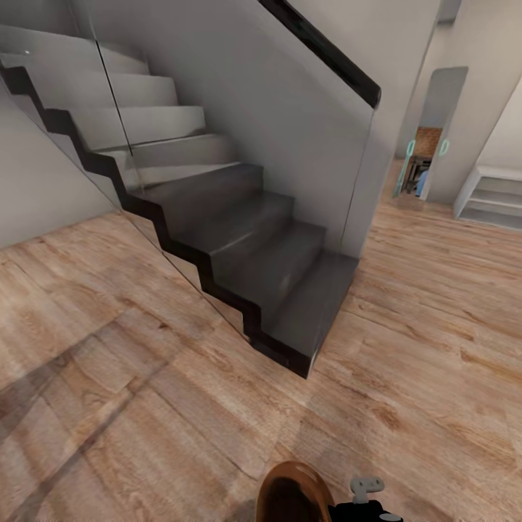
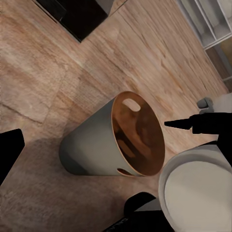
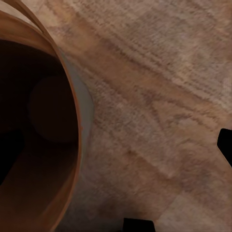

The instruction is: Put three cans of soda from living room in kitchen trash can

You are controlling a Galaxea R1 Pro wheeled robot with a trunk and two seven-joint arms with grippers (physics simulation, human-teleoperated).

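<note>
- In the head view, a dark staircase with a glass panel is seen close ahead on the wood floor, and a doorway lies far to the right. The brown inside of the tash can is seen at the lower edge, near the robot. If the base is driven straight on, the lowest step may be struck.
- In the left wrist view, the tash can is seen tilted, its mouth turned sideways, with no soda cans visible inside. A dark claw tip is close to its rim, so it is judged to be carried by the right claw; whether that grip is firm cannot be told. It may slip off on a sharp turn.
- In the right wrist view, the bin's rim is very near. The left claw's state cannot be told.
</note>
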